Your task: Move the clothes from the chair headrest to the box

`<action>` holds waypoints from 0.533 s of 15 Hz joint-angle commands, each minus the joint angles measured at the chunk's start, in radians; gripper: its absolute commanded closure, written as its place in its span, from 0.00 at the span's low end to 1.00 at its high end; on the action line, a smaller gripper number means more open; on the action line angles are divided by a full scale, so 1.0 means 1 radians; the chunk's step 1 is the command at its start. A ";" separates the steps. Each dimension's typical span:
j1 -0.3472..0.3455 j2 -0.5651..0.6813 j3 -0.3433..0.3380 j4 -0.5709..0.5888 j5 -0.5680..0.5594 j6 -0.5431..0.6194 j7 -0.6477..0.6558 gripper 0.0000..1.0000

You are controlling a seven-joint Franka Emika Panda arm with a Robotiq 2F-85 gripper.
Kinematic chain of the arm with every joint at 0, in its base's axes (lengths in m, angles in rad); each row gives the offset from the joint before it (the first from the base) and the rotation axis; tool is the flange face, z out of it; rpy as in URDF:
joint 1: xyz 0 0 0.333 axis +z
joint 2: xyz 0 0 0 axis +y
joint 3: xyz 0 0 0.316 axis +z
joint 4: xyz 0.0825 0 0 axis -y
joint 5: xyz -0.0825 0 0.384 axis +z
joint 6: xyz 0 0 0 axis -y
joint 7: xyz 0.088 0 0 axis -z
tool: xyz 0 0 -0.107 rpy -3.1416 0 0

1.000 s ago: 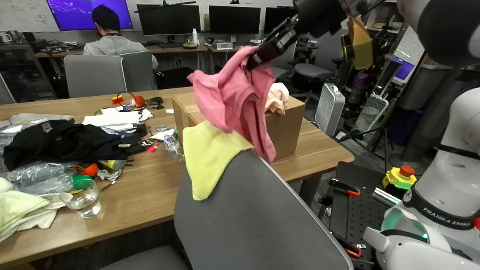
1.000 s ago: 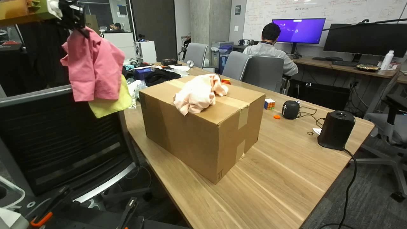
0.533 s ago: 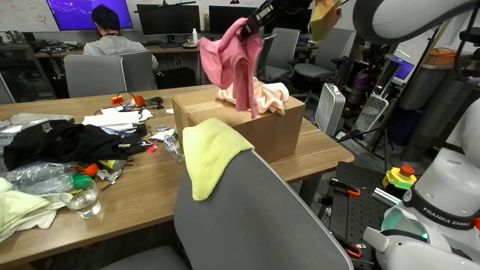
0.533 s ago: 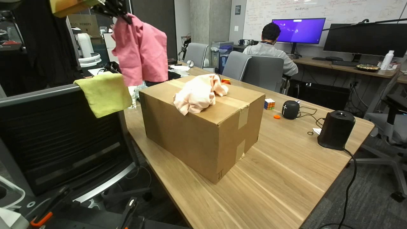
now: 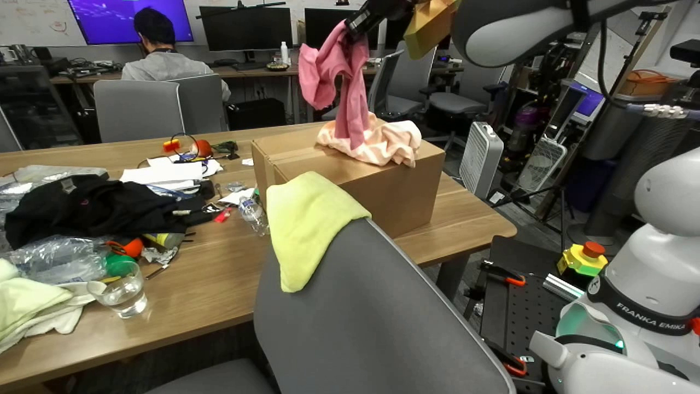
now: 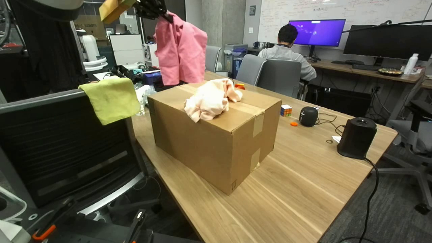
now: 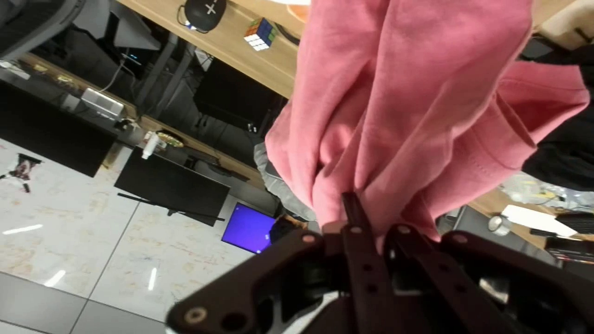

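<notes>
- One chair (image 6: 67,145) stands at the left, its back close beside the surface (image 6: 303,195), which leaves only a short carry for anything draped on it.
- A yellow cloth (image 6: 111,101) is folded over the chair's top edge, with fabric hanging down both sides; that balance probably stops it sliding off. It has yet to be moved.
- The claw (image 6: 168,17) is clamped on the upper part of a pink garment (image 6: 182,50), and the rest dangles freely. Held this high, the garment should clear the edge of the box (image 6: 192,145). Its hem is over the top.
- That box sits on the surface with its top apparently closed and taped, so things seem meant to rest on it, not inside.
- A peach cloth (image 6: 212,99) lies crumpled on top, presumably already delivered; laying the pink garment beside it looks like the next step.
- Farther right, a puzzle cube (image 6: 286,110) and a small black speaker (image 6: 308,116) stand beyond the box, away from the side facing the chair.
</notes>
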 commanded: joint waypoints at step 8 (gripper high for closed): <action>-0.577 -0.051 0.401 0.191 -0.022 -0.001 0.124 0.80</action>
